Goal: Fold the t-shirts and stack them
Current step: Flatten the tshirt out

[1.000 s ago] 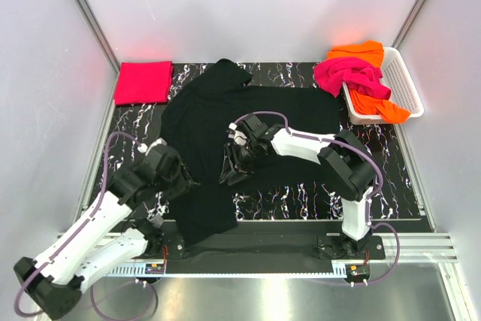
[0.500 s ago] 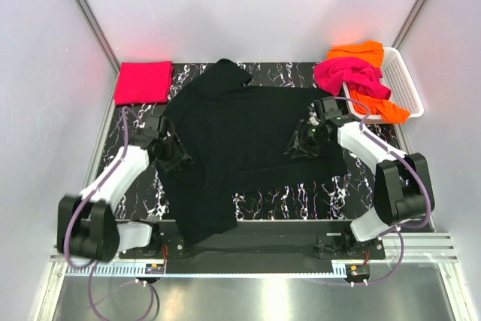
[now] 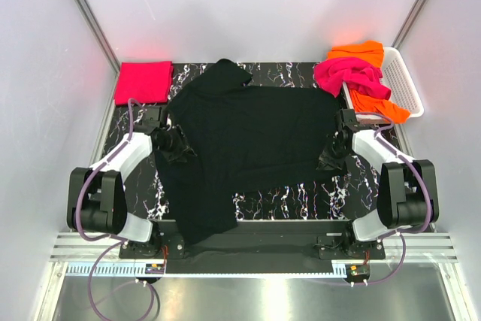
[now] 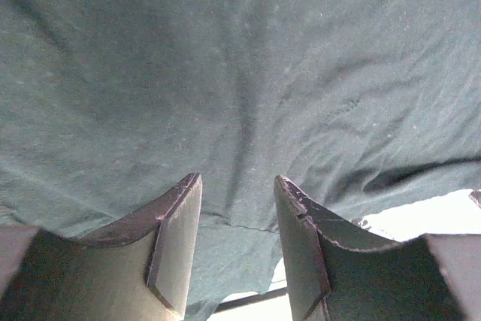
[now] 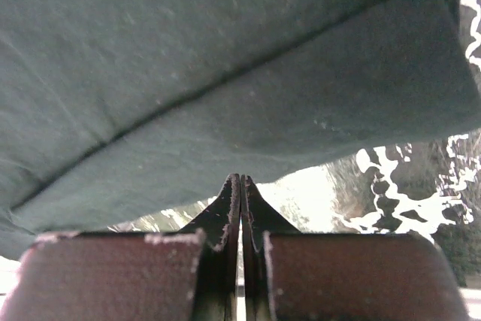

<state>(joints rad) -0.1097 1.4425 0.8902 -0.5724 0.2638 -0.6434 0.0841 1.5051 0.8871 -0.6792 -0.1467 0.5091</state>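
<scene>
A large black t-shirt (image 3: 248,133) lies spread across the middle of the table. My left gripper (image 3: 177,148) sits at its left edge, jaws open, with the shirt's sleeve seam lying below the fingers (image 4: 176,238). My right gripper (image 3: 331,157) sits at the shirt's right edge. Its jaws are pressed shut (image 5: 240,180) just under the cloth edge (image 5: 248,110), and I see no cloth between them. A folded red-pink shirt (image 3: 143,82) lies at the back left. A magenta shirt (image 3: 347,74) and an orange one (image 3: 379,104) hang over the basket.
The white lattice basket (image 3: 404,80) stands at the back right, close behind my right arm. Bare black marbled tabletop (image 3: 301,197) shows in front of the shirt. Grey walls close in on the left, right and back.
My right gripper has moved from the shirt's middle out to its right edge. My left gripper is still at the shirt's left edge. The shirt has barely shifted.
</scene>
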